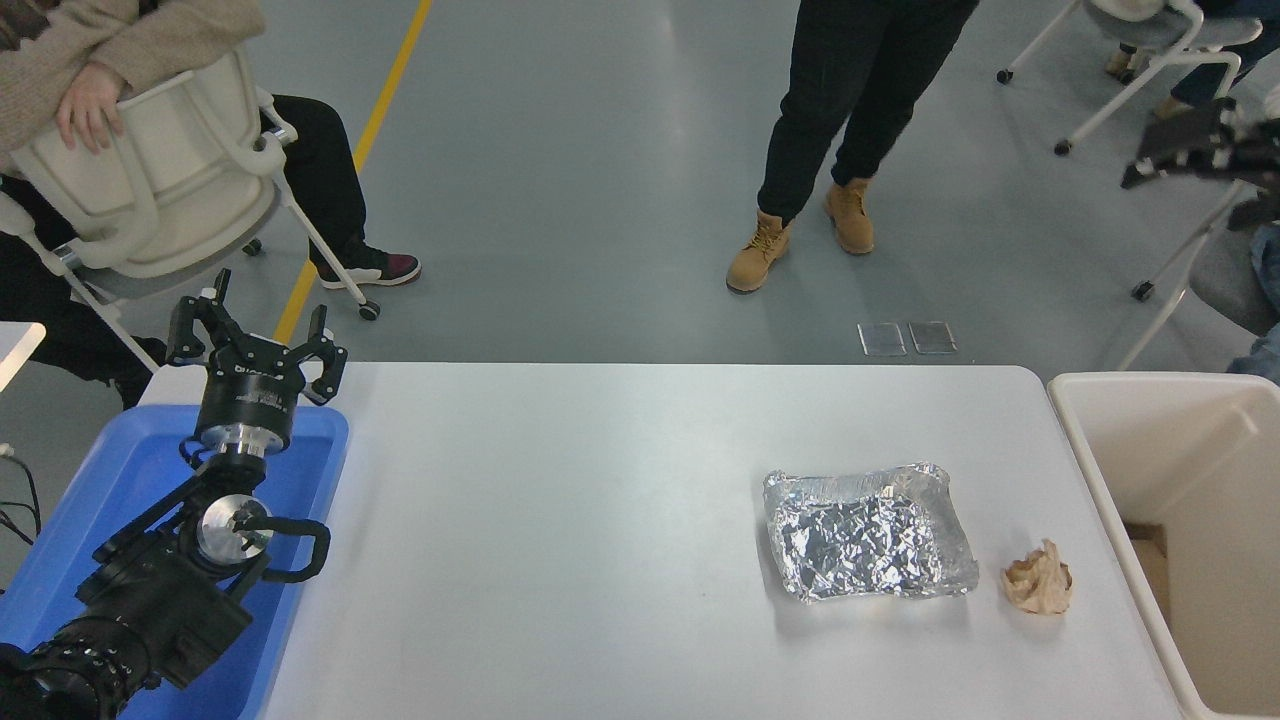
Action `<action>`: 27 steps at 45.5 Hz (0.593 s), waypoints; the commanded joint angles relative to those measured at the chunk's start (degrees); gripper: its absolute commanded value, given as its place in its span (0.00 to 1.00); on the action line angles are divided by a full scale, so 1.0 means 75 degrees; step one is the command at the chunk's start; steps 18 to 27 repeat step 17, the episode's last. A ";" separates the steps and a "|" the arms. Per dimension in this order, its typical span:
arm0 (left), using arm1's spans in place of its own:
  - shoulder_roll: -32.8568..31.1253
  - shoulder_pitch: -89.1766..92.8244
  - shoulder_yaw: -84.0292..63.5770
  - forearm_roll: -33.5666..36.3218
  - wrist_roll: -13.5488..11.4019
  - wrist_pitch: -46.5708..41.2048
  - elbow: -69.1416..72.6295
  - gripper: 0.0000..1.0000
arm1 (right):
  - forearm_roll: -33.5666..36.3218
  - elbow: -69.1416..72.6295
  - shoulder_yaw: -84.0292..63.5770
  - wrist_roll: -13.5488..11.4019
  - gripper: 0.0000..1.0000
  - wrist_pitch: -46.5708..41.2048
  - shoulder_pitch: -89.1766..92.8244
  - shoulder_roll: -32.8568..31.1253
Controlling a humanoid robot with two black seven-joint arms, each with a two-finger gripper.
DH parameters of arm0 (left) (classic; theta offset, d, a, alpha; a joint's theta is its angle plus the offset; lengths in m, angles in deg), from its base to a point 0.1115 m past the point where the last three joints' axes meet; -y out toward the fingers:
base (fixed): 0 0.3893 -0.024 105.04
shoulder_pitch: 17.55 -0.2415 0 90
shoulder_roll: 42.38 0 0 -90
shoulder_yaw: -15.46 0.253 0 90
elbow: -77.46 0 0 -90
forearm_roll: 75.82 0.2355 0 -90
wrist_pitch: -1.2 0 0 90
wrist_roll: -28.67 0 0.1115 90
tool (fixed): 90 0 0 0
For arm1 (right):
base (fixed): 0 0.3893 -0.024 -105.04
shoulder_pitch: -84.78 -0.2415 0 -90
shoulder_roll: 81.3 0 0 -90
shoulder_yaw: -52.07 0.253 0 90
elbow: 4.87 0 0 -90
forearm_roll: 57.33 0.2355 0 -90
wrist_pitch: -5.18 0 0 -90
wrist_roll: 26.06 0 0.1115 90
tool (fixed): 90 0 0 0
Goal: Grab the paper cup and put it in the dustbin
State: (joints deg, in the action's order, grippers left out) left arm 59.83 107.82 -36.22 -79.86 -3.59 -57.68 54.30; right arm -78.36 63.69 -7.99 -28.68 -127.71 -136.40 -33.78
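Paper cup: can't be made out anywhere in this view. Dustbin (1150, 379) stands at the table's right end, rim just beside the table edge, cut off by the pic's right & bottom edges. What shows of its inside is smooth beige wall plus a brownish patch low down; the rest is out of frame.

R gripper (1195, 150): dark blurred shape at the right edge, high up over the floor, well apart from the dustbin & table. Too smeared to tell whether it's wide, narrow or holding anything.

L gripper (258, 325): parked lower left, fingers spread wide, holding nothing, hanging over the far end of a blue tray (120, 470) at the table's left end. L arm runs back to the bottom left corner.

White table (560, 520): a crumpled foil tray (868, 540) lies right of centre, and a crumpled tan paper ball (1038, 580) sits just beside it on the right, btw foil tray & dustbin, touching neither.

Far side: a person in dark trousers & tan boots (800, 240) stands on the grey floor. Another person sits top left, hand (88, 105) resting on a white chair back (150, 170).
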 commanded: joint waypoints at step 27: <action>0.0000 0.0007 0.0000 -0.0001 0.0000 0.0000 0.0005 0.99 | -0.0091 0.2261 0.0109 -0.0001 1.00 -0.0282 -0.1774 0.0532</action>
